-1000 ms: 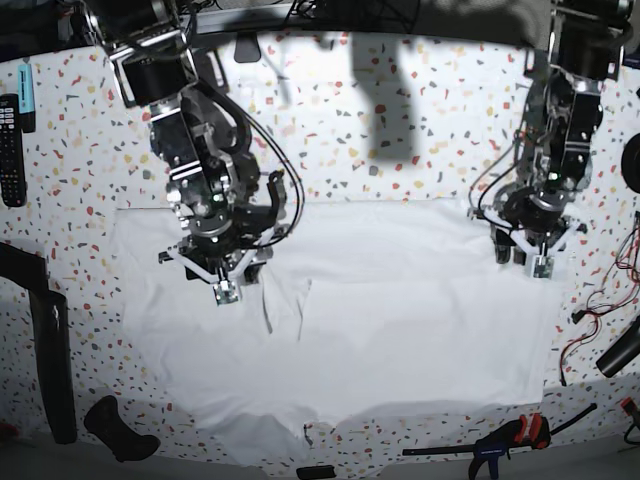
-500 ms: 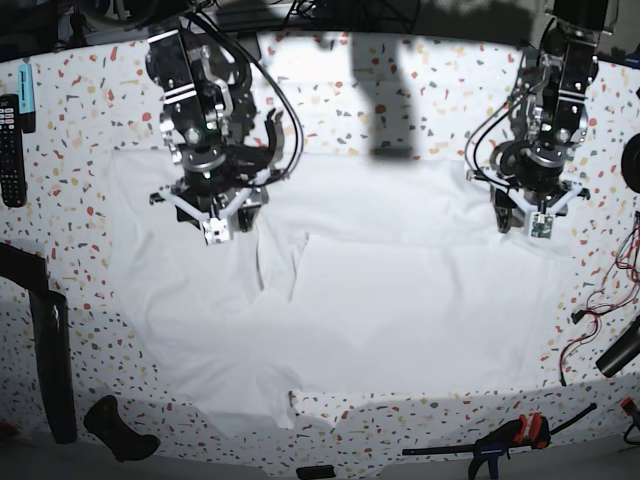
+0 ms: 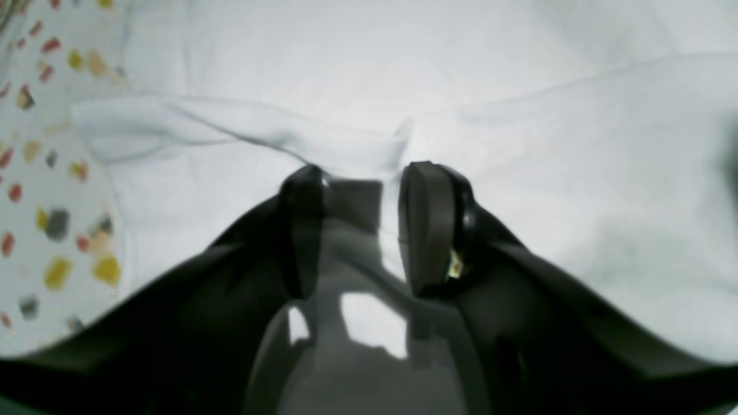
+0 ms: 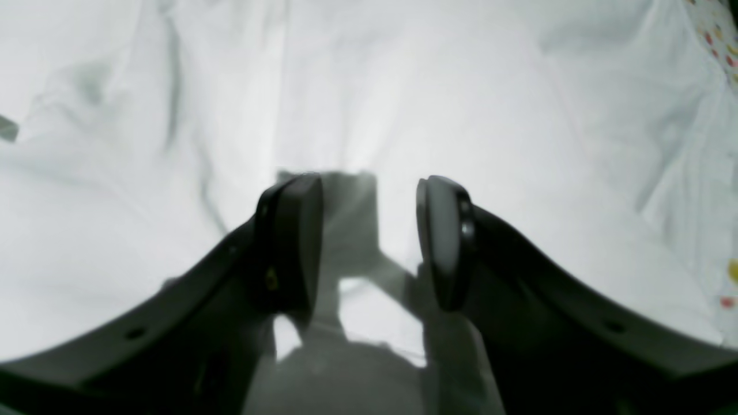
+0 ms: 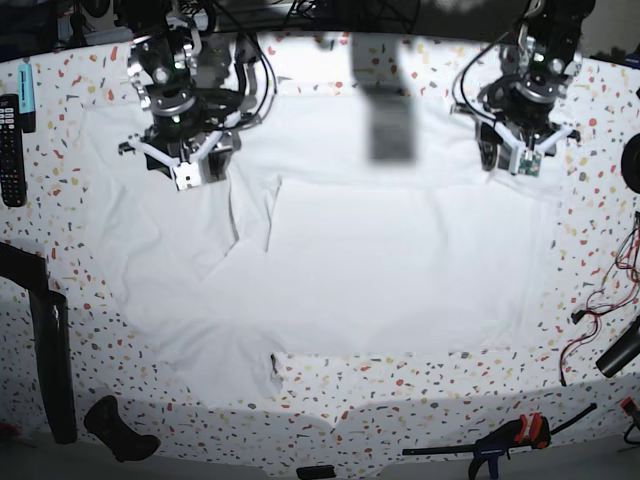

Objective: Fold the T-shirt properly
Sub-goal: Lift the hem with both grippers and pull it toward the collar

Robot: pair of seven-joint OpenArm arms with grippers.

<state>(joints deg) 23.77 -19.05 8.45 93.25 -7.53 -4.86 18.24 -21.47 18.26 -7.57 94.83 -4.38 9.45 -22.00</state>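
- The T-shirt (image 5: 330, 260) lay spread over the middle of the speckled table (image 5: 60, 270), and it covered most of the surface from 9 o'clock to 3 o'clock.
- One layer of cloth seemed to be folded already over the body; its straight edge ran across near 12 o'clock, and a short crease stood at about 10 o'clock.
- The left gripper (image 3: 360, 173) was at the far corner, about 1 o'clock in the base view. Its jaws stood apart, and a fold of white cloth lay between them at the tips; whether they really pinched it, I cannot tell.
- The right gripper (image 4: 369, 230) was at about 11 o'clock, jaws spread, with creased cloth at them that moved along with the gripper.
- I judge the folding was at an early stage: the hem at 6 o'clock was uneven, and most folds were left to do.
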